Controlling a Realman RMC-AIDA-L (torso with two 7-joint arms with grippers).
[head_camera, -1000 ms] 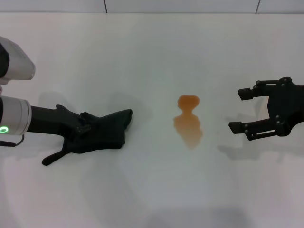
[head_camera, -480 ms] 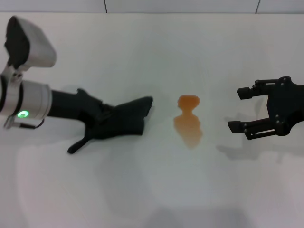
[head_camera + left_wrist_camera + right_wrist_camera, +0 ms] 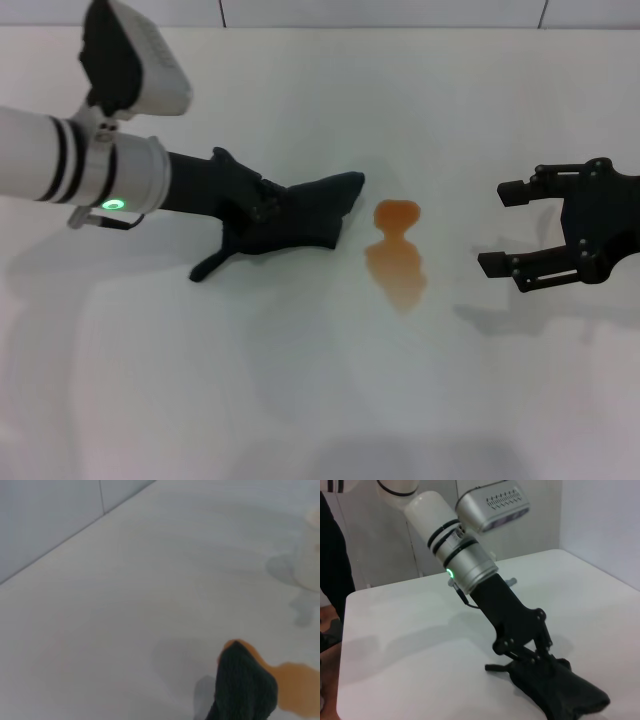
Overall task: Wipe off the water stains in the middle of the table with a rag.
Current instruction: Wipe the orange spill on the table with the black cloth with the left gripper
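Observation:
The water stains (image 3: pixel 397 255) form an orange puddle in the middle of the white table (image 3: pixel 320 400): a round blob joined to a longer tapering one. My left gripper (image 3: pixel 272 214) is shut on the black rag (image 3: pixel 315 212), whose tip lies just left of the round blob. In the left wrist view the rag (image 3: pixel 245 685) reaches the edge of the water stains (image 3: pixel 297 687). The right wrist view shows the left gripper (image 3: pixel 536 656) holding the rag (image 3: pixel 567 692) just above the table. My right gripper (image 3: pixel 497 229) is open to the right of the puddle, holding nothing.
A grey tiled wall (image 3: pixel 380 12) runs along the table's far edge. The right wrist view shows the table's far corner (image 3: pixel 350 597) with something dark (image 3: pixel 332 565) standing beyond it.
My left arm has swept right and away from me, carrying the rag over the table until its tip sits beside the puddle. The right gripper has stayed put.

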